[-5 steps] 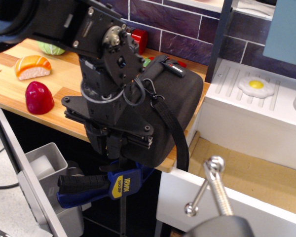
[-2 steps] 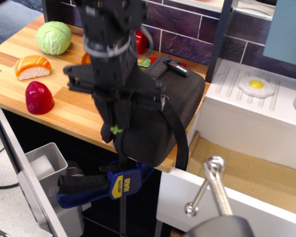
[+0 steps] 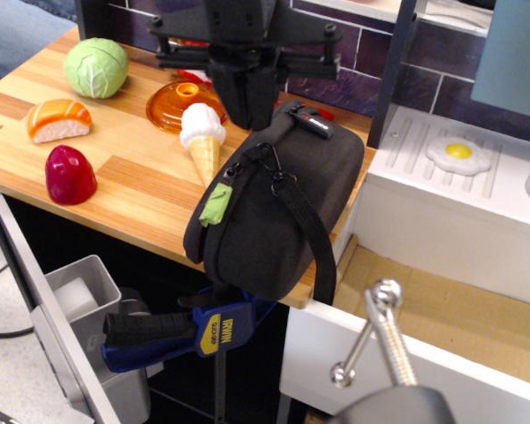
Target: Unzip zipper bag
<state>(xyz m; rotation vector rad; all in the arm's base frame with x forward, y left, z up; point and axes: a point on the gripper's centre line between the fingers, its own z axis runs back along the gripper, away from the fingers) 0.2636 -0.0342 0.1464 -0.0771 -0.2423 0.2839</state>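
Note:
The zipper bag (image 3: 283,212), a large black fabric case, lies on the wooden counter's front edge (image 3: 132,190) and hangs partly over it. Its black strap (image 3: 307,234) runs down the front from a metal clip (image 3: 267,164). The red-marked label (image 3: 314,122) is on its far top. The green tape tab (image 3: 216,205) on the zipper pull hangs free at the bag's left side, and the seam below it gapes slightly. My gripper (image 3: 250,119) is raised just above the bag's far left corner, fingers pointing down, holding nothing. No gap shows clearly between the dark fingers.
On the counter are a toy cabbage (image 3: 95,67), sushi (image 3: 59,119), a red half-fruit (image 3: 69,175), an orange lid (image 3: 181,104) and an ice cream cone (image 3: 201,137). A blue clamp (image 3: 185,329) sits under the edge. A fried egg (image 3: 459,155) lies on the white unit at right.
My gripper has let go of the green tab and risen up and back from the bag's front left corner. The tab now hangs free higher on the bag's side.

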